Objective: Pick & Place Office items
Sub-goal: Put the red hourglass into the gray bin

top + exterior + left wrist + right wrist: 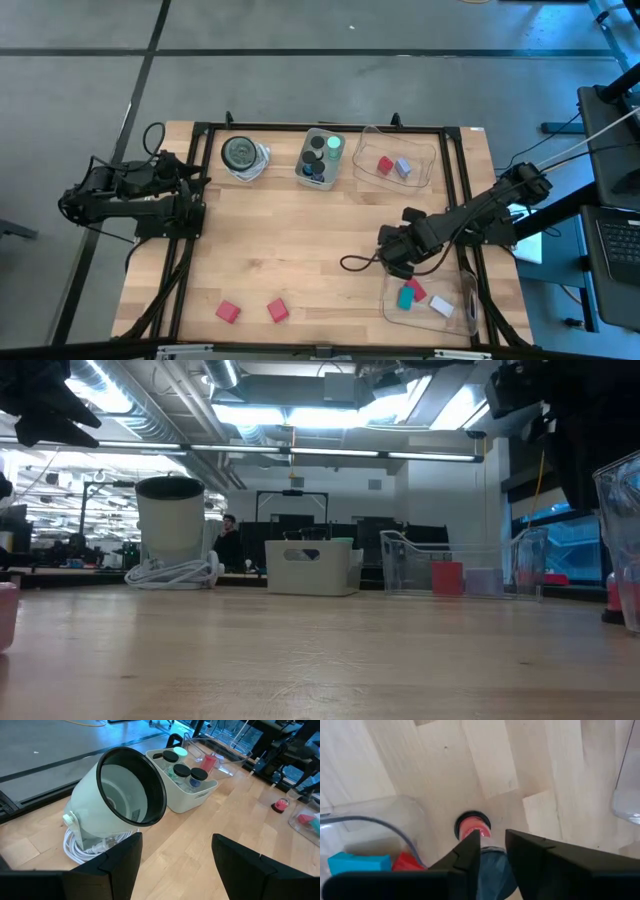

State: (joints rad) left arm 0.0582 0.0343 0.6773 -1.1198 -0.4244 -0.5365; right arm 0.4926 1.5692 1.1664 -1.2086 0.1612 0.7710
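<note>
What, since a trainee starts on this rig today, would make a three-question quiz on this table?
1. How many red blocks lie on the bare wooden table, outside any tray?
2. True or false: the far clear plastic tray holds a lavender block.
3. Which hand hangs beside the near clear plastic tray? A: left hand. B: right hand.
Key: 1 two; 2 true; 3 B.

Two dark jointed arms; black cable loops beside the right one
</note>
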